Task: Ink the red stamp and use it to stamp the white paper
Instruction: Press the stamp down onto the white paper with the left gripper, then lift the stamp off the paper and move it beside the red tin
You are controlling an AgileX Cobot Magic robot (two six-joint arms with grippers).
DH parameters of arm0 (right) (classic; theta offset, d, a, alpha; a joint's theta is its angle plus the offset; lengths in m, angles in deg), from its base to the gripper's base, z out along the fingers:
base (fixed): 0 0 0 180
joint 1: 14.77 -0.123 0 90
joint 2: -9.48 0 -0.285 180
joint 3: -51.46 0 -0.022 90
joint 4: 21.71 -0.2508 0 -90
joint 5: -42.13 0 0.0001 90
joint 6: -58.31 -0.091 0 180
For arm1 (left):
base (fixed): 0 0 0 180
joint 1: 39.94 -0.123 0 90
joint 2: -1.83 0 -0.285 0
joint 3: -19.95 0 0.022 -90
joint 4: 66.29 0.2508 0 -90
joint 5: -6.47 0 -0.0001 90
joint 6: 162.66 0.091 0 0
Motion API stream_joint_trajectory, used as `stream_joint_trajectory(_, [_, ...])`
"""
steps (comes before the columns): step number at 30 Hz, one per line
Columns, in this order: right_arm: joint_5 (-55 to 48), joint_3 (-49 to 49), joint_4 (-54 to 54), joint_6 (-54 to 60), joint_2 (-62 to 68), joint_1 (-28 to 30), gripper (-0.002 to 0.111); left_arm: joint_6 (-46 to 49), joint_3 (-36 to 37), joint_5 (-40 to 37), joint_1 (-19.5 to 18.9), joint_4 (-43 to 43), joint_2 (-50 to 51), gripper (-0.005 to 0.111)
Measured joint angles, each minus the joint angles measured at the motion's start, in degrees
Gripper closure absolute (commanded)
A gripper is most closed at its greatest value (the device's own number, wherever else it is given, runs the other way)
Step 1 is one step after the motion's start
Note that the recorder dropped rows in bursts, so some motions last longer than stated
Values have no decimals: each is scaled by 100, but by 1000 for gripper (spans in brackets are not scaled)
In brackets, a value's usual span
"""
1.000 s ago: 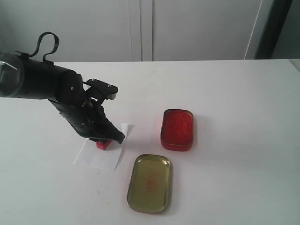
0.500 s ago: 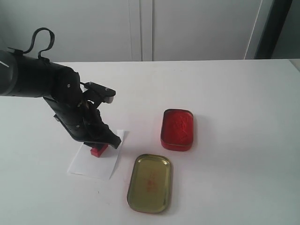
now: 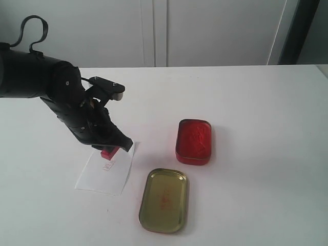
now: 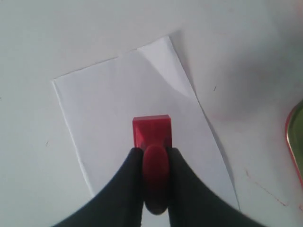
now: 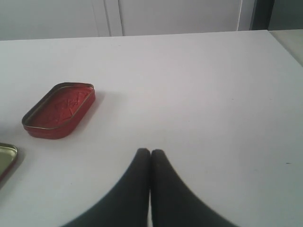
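Left gripper (image 4: 155, 152) is the one doing the work. Its two fingers are pinched on the narrow handle of the red stamp (image 4: 151, 131), with the block hanging straight below the fingertips, face down.

Right under it is the white paper (image 4: 104, 109), lying flat with its folded corner on the side away from the wrist. In the exterior view there's a small red print (image 3: 107, 166) on the sheet just on the camera side of the block. I'd say the stamp is hovering a touch off the paper, not pressing on it, but I can't be totally sure of the gap. So my guess is the stamping part is done. Whatever's next is pretty much just straight up and away, and nothing is crowding the stamp.

A bit further out on the table (image 3: 256, 102), the gold tin lid (image 3: 164, 201) sits open side up near the sheet's corner, not touching it. Beyond that is the red ink pad tin (image 3: 195, 139), open and well apart from the paper. I'd keep the arm from swinging low over either one.

Right gripper (image 5: 150, 158) is way off on its own side with fingertips pressed together and nothing between them. It's much farther from the stamp, so this stays a left-arm job.
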Motion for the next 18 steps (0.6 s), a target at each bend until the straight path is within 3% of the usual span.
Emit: stream_joint_trajectory(18, [0,0,0,0,0,0,108,0,0,-82,0,-98,-51,107])
